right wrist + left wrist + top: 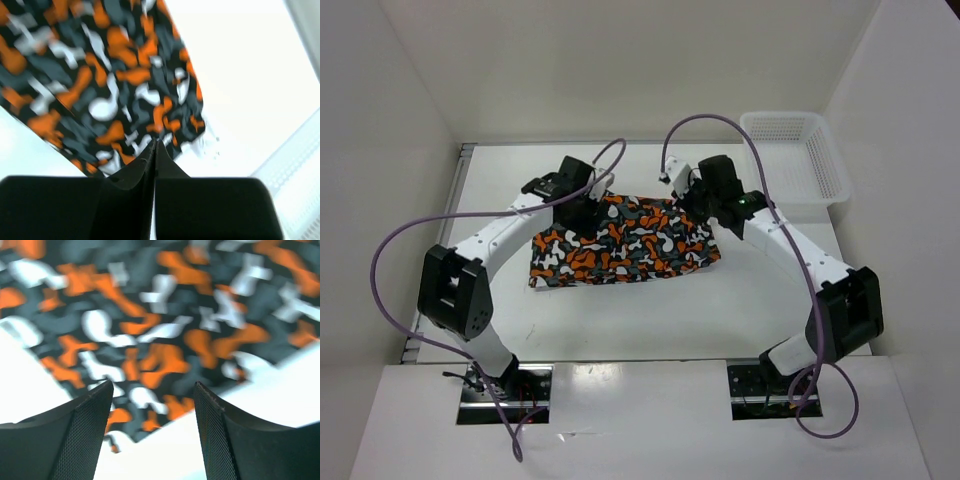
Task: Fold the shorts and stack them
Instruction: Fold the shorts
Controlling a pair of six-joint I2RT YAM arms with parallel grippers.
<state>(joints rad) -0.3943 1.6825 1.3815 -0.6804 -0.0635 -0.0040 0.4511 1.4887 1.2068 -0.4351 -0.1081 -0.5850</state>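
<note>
**Flanking the shorts (620,245) at table (620,320) centre**

Hovering the left gripper (152,387), jaws apart, over their 11 o'clock corner. Pressing the right gripper (155,145) fully closed at 1 o'clock (fabric pinched or not, unclear). Sitting well apart from a white basket (828,165) at 2 o'clock.

The shorts (620,242) lie flat on the middle of the table (620,320). The left gripper (152,385) hangs over their far left corner, and the right gripper (154,145) over their far right corner. The basket (795,160) stands at the table's far right corner, behind the right gripper and apart from the shorts.
</note>
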